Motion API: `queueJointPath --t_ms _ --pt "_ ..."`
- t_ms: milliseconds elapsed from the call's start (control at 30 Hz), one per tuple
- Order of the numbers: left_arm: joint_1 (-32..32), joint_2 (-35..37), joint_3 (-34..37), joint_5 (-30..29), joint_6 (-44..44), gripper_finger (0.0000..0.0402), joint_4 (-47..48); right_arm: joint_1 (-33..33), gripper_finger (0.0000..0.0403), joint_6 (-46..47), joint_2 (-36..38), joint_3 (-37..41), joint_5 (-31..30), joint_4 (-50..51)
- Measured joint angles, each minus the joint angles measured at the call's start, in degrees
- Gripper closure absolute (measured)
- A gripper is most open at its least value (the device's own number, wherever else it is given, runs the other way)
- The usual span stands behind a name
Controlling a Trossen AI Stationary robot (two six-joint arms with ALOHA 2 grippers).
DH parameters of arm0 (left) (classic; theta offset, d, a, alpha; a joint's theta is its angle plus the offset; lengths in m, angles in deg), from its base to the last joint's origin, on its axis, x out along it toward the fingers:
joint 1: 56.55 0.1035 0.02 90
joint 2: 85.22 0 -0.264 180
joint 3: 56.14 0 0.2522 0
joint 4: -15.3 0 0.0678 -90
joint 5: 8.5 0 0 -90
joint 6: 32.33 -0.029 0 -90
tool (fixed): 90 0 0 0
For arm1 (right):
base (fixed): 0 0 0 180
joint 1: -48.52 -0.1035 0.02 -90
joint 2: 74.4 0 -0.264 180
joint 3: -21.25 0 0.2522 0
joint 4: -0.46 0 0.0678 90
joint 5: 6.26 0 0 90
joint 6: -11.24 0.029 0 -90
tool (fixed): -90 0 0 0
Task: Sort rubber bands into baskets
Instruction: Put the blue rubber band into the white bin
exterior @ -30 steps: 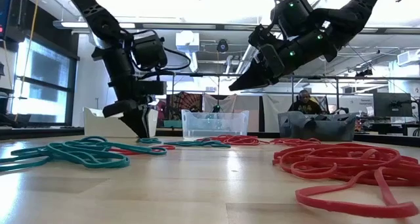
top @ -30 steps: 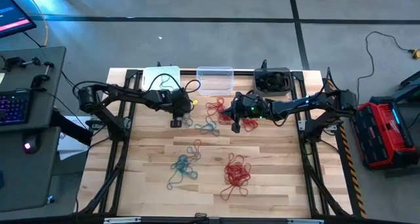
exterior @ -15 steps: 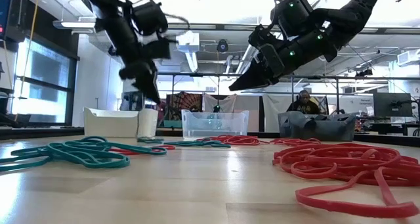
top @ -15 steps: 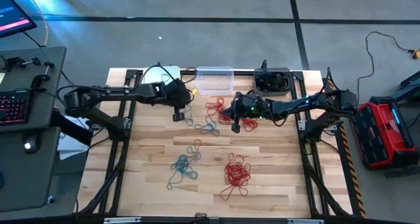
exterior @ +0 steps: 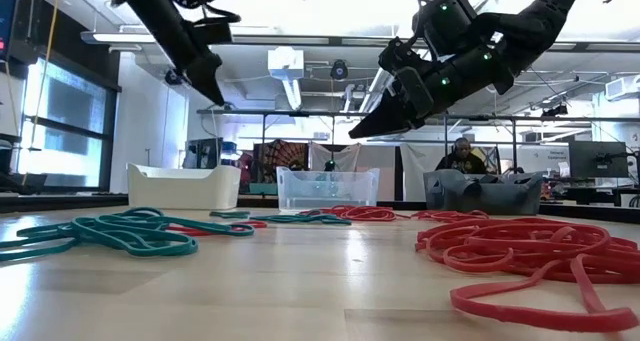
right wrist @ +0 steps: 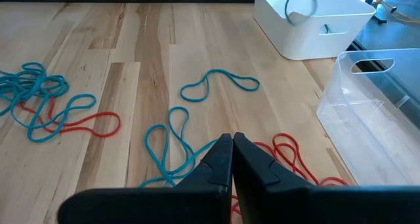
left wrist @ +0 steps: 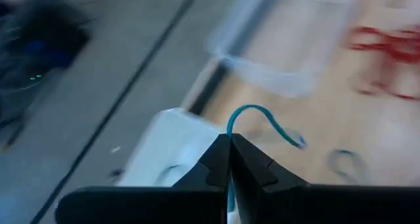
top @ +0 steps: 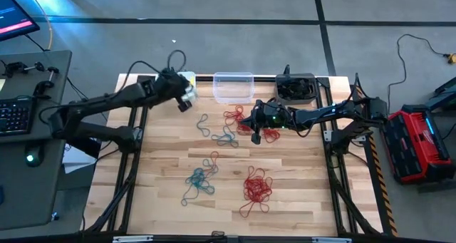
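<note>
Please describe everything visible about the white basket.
The white basket is a small rectangular tub of opaque, smooth plastic with rounded corners and a slot handle in one end. It stands upright at the table's far left corner, beside the clear basket. The left gripper, shut on a teal rubber band, hangs above it.

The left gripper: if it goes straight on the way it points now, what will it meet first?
Most likely the table beyond the white basket. The left gripper, shut on a teal band, points slantwise past that basket's near corner in its wrist view. Depth is unclear, so it could meet the clear basket instead.
</note>
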Motion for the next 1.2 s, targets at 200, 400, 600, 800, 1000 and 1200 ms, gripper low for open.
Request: queueJointPath --t_ms 200,400,600,800,1000,1200 --pt "7.99 -0.28 0.0 -5.1 -0.02 0.0401 0.43 0.0 0.0403 -0.12 0.0 0.0 0.0 0.0" --pt "15.92 -5.81 0.48 -1.23 -0.02 0.0401 0.58 -0.01 0.0403 -0.12 0.0 0.01 0.0 0.0" --pt "19.67 -13.51 0.52 1.21 -0.02 0.0401 0.04 0.01 0.0403 -0.09 0.01 0.0 0.0 0.0" --pt "20.78 -18.62 0.55 2.42 -4.92 0.0397 0.64 -0.01 0.0403 -0.09 0.0 0.0 0.0 0.0" --pt "20.25 -18.86 0.55 2.56 -6.56 0.0359 -0.52 0.0 0.0403 0.32 0.0 0.0 0.0 0.0" --pt "20.24 -15.49 0.55 2.47 -6.22 0.0312 -0.91 0.01 0.0403 0.32 0.0 0.0 0.0 0.0"
